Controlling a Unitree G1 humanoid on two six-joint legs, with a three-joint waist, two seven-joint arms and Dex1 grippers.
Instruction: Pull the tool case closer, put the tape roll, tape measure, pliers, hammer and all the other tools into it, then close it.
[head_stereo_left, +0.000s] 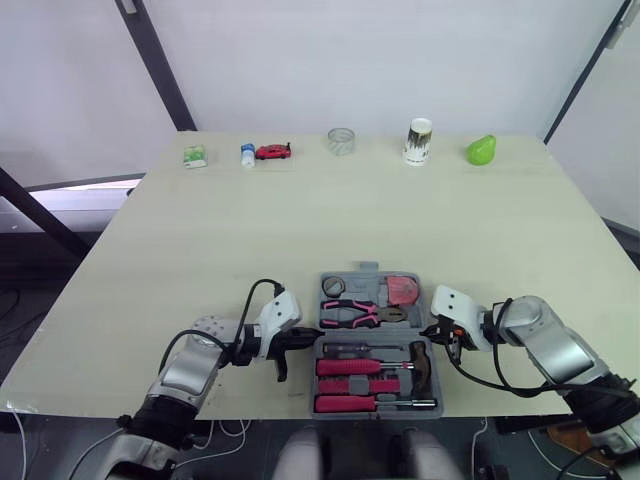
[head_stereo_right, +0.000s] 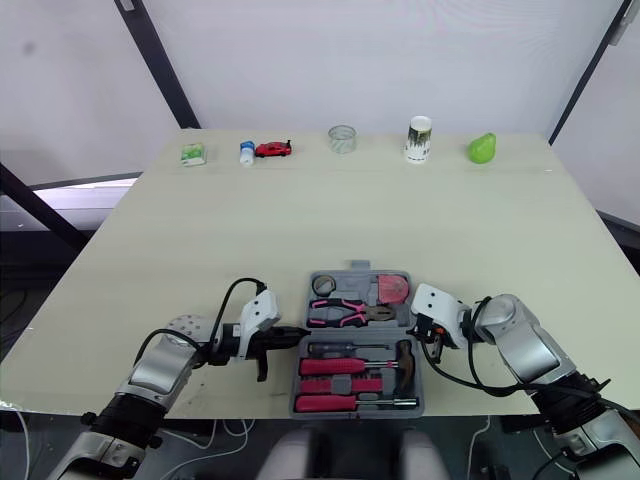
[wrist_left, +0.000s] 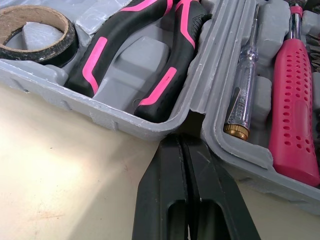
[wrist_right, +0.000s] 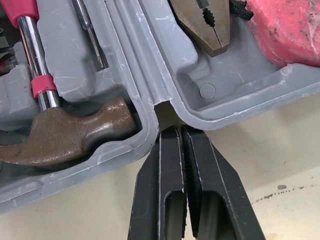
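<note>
The grey tool case (head_stereo_left: 372, 271) lies open near the table's front edge. Its far half holds the tape roll (wrist_left: 35, 30), the pink-handled pliers (head_stereo_left: 350, 314) and the red tape measure (head_stereo_left: 404, 289). Its near half holds the hammer (wrist_right: 65, 137), a pink screwdriver (wrist_left: 294, 95) and a clear tester screwdriver (wrist_left: 242, 95). My left gripper (wrist_left: 182, 142) is shut, its tips at the hinge notch on the case's left side. Shut as well, my right gripper (wrist_right: 177, 134) has its tips at the hinge notch on the right side.
Along the table's far edge stand a green packet (head_stereo_left: 194, 155), a small bottle (head_stereo_left: 247, 154), a red toy car (head_stereo_left: 273, 152), a clear cup (head_stereo_left: 342, 141), a white cup (head_stereo_left: 418, 141) and a green pear (head_stereo_left: 481, 150). The case sits close to the front edge.
</note>
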